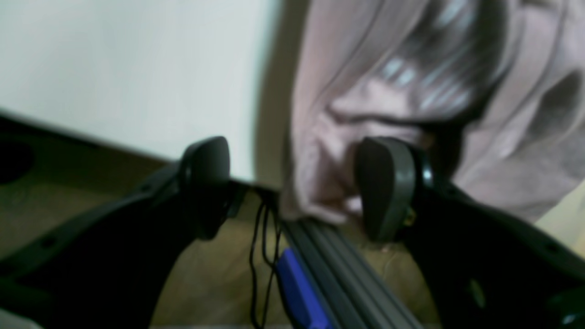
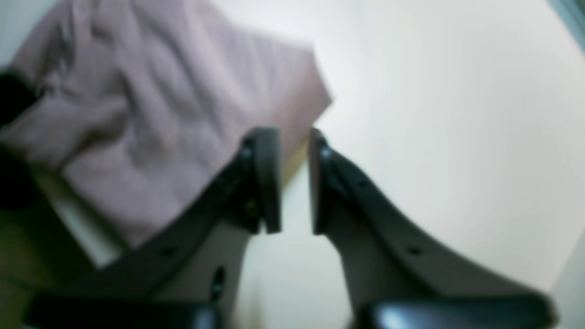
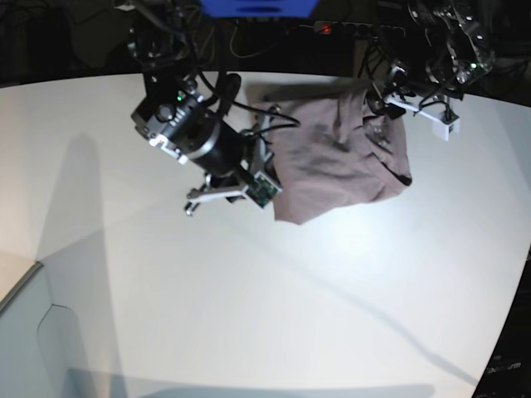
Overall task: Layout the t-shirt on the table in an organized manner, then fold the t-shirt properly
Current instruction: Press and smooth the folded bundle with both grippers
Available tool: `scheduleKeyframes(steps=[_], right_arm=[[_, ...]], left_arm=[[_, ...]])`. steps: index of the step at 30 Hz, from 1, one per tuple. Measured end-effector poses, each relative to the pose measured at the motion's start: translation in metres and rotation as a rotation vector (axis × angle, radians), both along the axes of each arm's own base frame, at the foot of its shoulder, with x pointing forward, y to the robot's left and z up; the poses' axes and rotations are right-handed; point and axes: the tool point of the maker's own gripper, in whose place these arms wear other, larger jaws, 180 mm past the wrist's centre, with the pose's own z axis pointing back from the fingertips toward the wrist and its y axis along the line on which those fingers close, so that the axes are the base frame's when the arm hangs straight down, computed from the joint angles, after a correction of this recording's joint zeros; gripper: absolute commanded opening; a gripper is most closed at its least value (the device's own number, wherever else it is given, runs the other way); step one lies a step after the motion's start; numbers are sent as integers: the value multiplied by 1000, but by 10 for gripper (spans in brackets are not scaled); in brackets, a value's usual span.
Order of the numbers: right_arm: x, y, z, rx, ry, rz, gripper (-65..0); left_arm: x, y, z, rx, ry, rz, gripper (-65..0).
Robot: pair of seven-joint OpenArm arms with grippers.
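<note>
The mauve-brown t-shirt (image 3: 340,162) lies crumpled near the far edge of the white table (image 3: 249,290). My left gripper (image 1: 295,187) is open, its fingers wide apart, at the table's far edge. A rumpled fold of the t-shirt (image 1: 365,68) lies against its right finger (image 1: 386,187). In the base view the left gripper (image 3: 390,98) is at the shirt's far right corner. My right gripper (image 2: 292,180) has only a narrow gap between its jaws, and nothing shows in that gap. It sits just short of a corner of the t-shirt (image 2: 160,114). In the base view the right gripper (image 3: 264,189) is at the shirt's near left edge.
Below the table's far edge hang black cables (image 1: 263,256), beside a blue part (image 1: 297,288) and a grey rail (image 1: 338,274). A blue box (image 3: 257,7) and dark wiring stand behind the table. The table's curved edge (image 3: 33,274) runs at the near left.
</note>
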Motion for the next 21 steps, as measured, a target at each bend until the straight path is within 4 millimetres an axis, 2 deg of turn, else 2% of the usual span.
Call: scheduleKeyframes(steps=[2, 4, 6, 9, 13, 16, 18, 20, 21], right_arm=[[7, 18, 5, 27, -8, 27, -650], [9, 36, 3, 40, 3, 71, -650], [12, 49, -6, 24, 21, 115, -650], [22, 57, -20, 6, 48, 149, -650], [33, 57, -44, -39, 110, 166, -650], [40, 58, -57, -36, 136, 177, -650], [38, 61, -66, -11, 161, 181, -650], [38, 51, -76, 14, 193, 136, -650], [40, 44, -79, 18, 199, 113, -650]], left_arm=[[4, 3, 12, -6, -42, 12, -219], [14, 14, 28, -4, -109, 39, -219], [20, 23, 36, -5, -147, 66, -219], [22, 23, 37, -33, -158, 90, -219], [40, 20, 43, -49, -201, 98, -219], [47, 15, 37, -79, -194, 104, -219], [44, 12, 22, -108, -154, 113, -219], [39, 7, 3, -143, -96, 125, -219], [40, 2, 0, -174, -99, 126, -219]])
